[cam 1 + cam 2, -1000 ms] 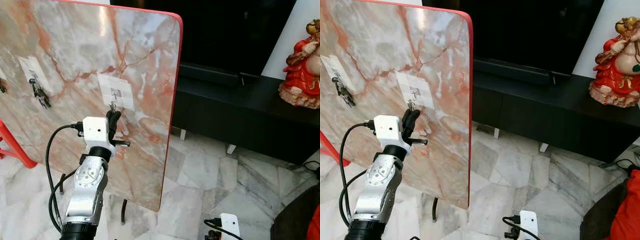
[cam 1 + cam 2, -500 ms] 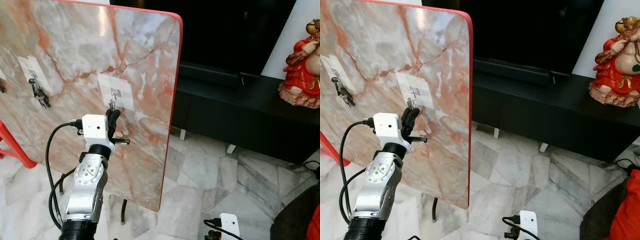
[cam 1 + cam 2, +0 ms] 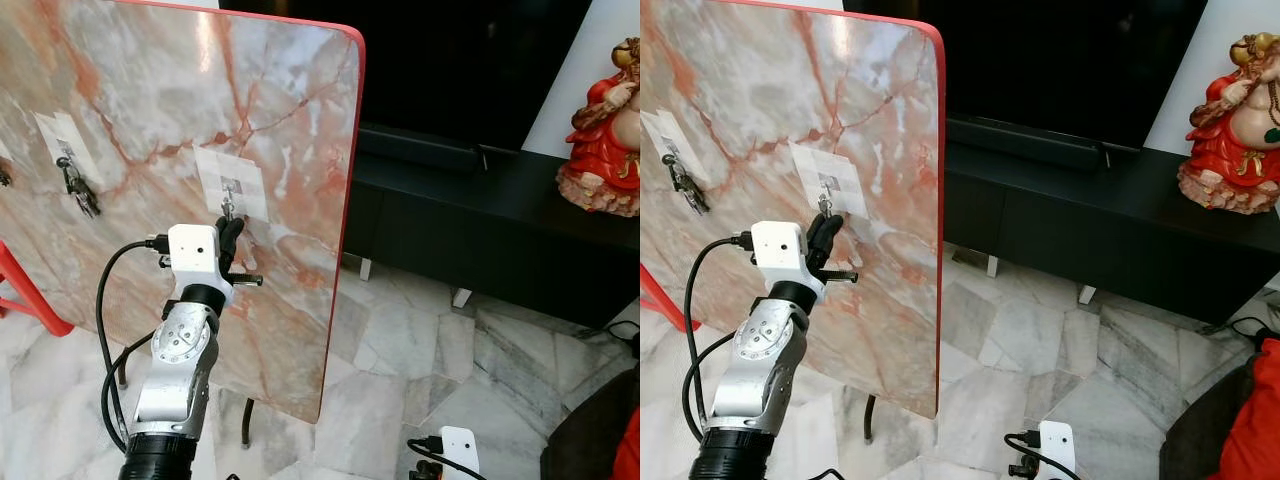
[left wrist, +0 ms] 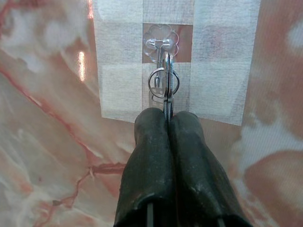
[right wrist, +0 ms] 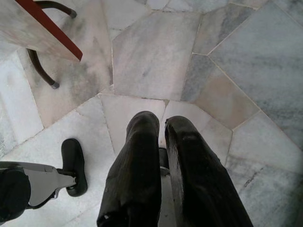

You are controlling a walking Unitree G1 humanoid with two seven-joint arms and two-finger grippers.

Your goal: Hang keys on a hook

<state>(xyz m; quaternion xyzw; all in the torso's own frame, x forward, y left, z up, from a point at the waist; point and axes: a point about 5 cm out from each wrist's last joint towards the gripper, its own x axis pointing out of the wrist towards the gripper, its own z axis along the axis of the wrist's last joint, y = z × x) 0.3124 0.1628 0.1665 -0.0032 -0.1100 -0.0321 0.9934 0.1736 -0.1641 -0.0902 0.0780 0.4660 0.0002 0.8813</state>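
A marble board (image 3: 150, 120) with a red rim stands upright before me. A clear hook (image 4: 159, 42) sits in a white taped patch (image 3: 231, 184) on it. My left gripper (image 3: 231, 232) is raised against the board just below that hook. It is shut on a set of keys (image 4: 164, 85). In the left wrist view the key ring hangs at the hook's prong, right above the fingertips (image 4: 152, 124). My right gripper (image 5: 160, 124) hangs low over the floor tiles, shut with nothing in it.
Another taped hook (image 3: 78, 185) on the board's left side holds a dark bunch of keys. A black TV console (image 3: 480, 220) stands behind, with a red statue (image 3: 605, 130) at the right. A red frame leg (image 3: 25, 295) stands at the left. Marble floor (image 3: 420, 340) lies below.
My left gripper has shifted slightly to the right below the hook, still shut on the keys. The right arm has not moved.
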